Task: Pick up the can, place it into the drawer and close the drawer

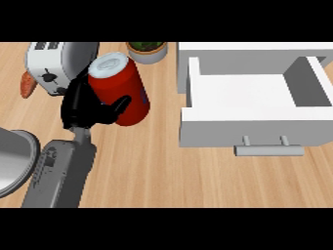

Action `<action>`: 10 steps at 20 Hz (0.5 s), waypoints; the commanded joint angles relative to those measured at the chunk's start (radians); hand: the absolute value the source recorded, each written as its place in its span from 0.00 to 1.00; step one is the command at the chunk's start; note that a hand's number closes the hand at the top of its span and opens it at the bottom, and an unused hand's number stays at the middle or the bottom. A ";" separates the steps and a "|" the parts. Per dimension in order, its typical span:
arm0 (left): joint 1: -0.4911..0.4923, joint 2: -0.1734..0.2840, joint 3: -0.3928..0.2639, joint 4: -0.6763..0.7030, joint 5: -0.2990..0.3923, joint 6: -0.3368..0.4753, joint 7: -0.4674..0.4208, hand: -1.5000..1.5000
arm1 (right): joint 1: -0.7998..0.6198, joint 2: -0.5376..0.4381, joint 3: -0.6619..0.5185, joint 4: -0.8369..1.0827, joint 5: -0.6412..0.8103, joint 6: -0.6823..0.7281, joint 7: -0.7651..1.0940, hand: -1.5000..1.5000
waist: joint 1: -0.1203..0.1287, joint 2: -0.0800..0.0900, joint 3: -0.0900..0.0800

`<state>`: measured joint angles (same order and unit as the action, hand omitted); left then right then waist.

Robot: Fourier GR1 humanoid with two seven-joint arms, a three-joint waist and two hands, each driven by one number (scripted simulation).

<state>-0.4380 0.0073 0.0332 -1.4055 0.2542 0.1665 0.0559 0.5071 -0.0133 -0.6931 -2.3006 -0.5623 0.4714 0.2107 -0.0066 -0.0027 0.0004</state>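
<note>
A red can point(131, 90) with a white top leans at the counter's back left, its top pointing up and to the left. My left hand point(82, 105) is on the can's left side, with the thumb curled across the front of it. I cannot tell whether the can rests on the counter or is lifted. To the right, the white drawer point(259, 128) stands pulled open with nothing inside, and its grey handle point(268, 149) faces me. The can is left of the drawer, outside it. My right hand does not show.
A white toaster point(48, 66) stands at the back left, with an orange-red vegetable point(28, 84) beside it. A potted plant point(148, 50) sits behind the can. A large grey round vessel point(7, 163) fills the left edge next to my forearm.
</note>
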 commanded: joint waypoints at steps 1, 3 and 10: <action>-0.079 -0.007 -0.094 -0.040 -0.021 0.122 0.068 1.00 | 0.026 0.013 0.021 -0.028 -0.015 -0.011 0.004 0.00 | -0.006 0.000 0.000; -0.163 -0.007 -0.038 -0.013 -0.030 0.109 0.128 1.00 | -0.011 -0.064 -0.062 0.044 -0.079 0.026 0.024 0.00 | -0.005 0.001 0.000; -0.325 -0.007 -0.121 0.096 -0.023 0.241 0.143 1.00 | -0.038 0.013 0.027 0.031 0.041 0.009 0.020 0.00 | -0.008 0.003 0.000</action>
<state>-0.6751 0.0011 -0.0544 -1.3691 0.2173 0.3498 0.1766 0.4792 -0.0110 -0.6892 -2.2840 -0.5520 0.4789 0.2261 -0.0124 -0.0003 0.0002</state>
